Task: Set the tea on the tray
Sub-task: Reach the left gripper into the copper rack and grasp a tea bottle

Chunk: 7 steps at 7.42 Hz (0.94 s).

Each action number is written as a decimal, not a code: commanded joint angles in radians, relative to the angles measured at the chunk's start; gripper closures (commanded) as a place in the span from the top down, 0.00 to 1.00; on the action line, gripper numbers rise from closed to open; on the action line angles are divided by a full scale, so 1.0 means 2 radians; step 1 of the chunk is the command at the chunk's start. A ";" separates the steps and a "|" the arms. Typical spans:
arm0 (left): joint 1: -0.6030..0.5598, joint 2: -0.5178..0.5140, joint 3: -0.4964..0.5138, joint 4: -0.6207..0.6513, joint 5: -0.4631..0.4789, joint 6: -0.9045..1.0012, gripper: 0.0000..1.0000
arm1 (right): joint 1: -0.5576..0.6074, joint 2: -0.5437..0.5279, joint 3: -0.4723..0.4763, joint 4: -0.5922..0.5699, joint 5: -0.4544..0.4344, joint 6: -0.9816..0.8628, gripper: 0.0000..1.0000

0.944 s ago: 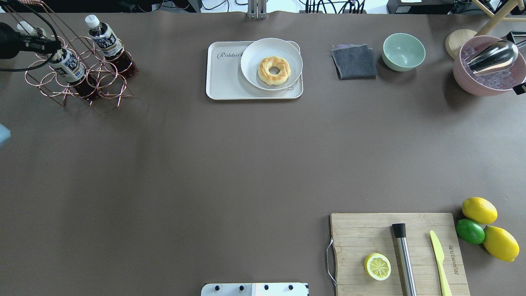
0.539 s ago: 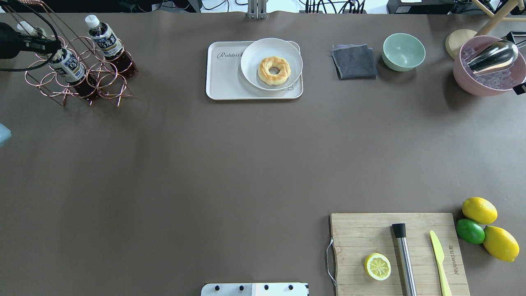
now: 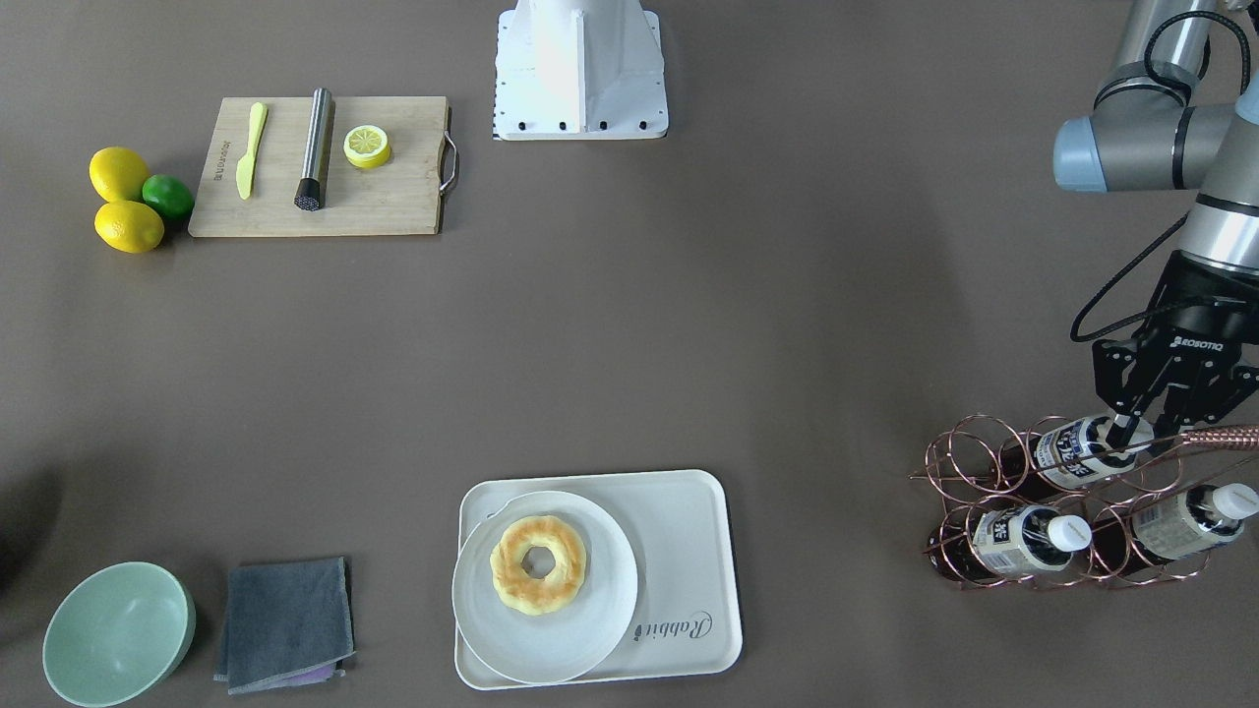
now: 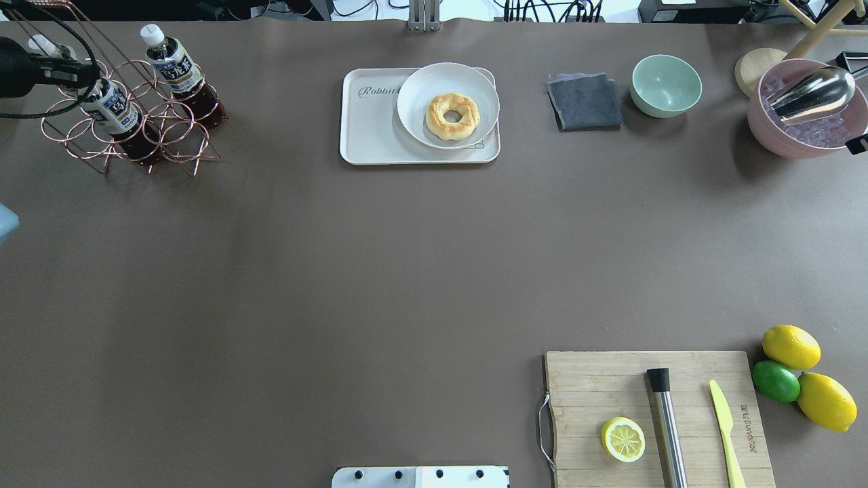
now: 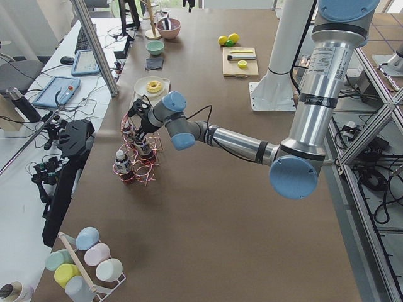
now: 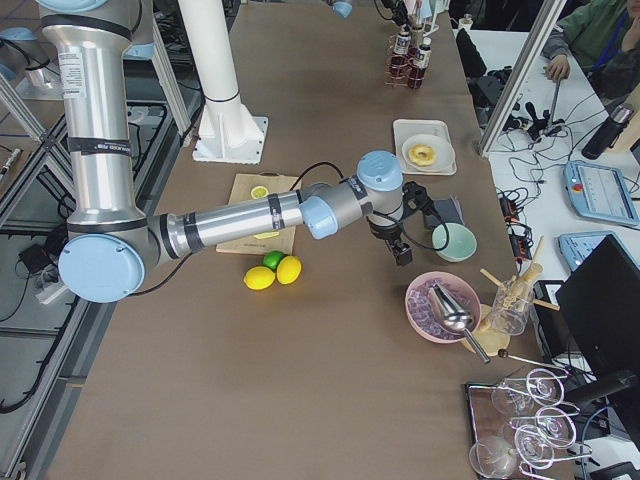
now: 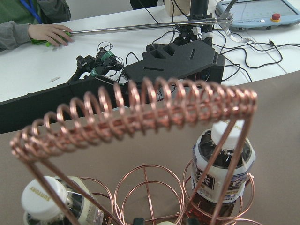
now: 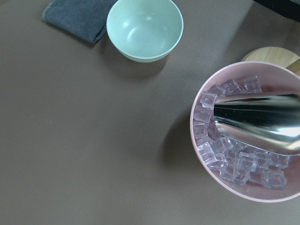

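Note:
Three tea bottles lie in a copper wire rack (image 3: 969,470) at the table's far left. My left gripper (image 3: 1133,429) is shut on the cap end of the upper bottle (image 3: 1075,454), which also shows in the overhead view (image 4: 112,108). Two more bottles (image 3: 1018,539) (image 3: 1175,521) lie below it. The cream tray (image 4: 369,129) with "Rabbit" script holds a round white plate (image 4: 420,88) with a donut (image 4: 452,116); the tray's left part is bare. My right gripper (image 6: 400,248) hovers near the pink bowl; it is open.
A grey cloth (image 4: 584,102), a green bowl (image 4: 666,85) and a pink bowl of ice (image 4: 800,135) with a metal scoop stand at the back right. A wooden cutting board (image 4: 610,386) with a lemon half, a muddler and a knife lies front right, with lemons and a lime beside it.
My left gripper has closed on the upper bottle. Nothing else has moved.

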<state>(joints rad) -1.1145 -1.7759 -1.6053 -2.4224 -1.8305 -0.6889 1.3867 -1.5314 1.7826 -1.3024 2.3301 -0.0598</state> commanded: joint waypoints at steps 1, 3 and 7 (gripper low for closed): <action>-0.032 -0.001 -0.031 0.020 -0.031 0.000 0.00 | 0.000 0.001 -0.001 0.000 0.000 0.000 1.00; -0.088 -0.006 -0.086 0.084 -0.089 0.006 0.00 | 0.000 0.002 -0.001 0.000 0.000 0.000 1.00; -0.129 -0.015 -0.196 0.179 -0.149 0.025 0.00 | -0.003 0.025 0.005 0.000 0.004 0.001 1.00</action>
<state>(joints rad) -1.3636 -1.7983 -1.9048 -2.1360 -2.1011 -0.6402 1.3862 -1.5126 1.7849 -1.3024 2.3326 -0.0584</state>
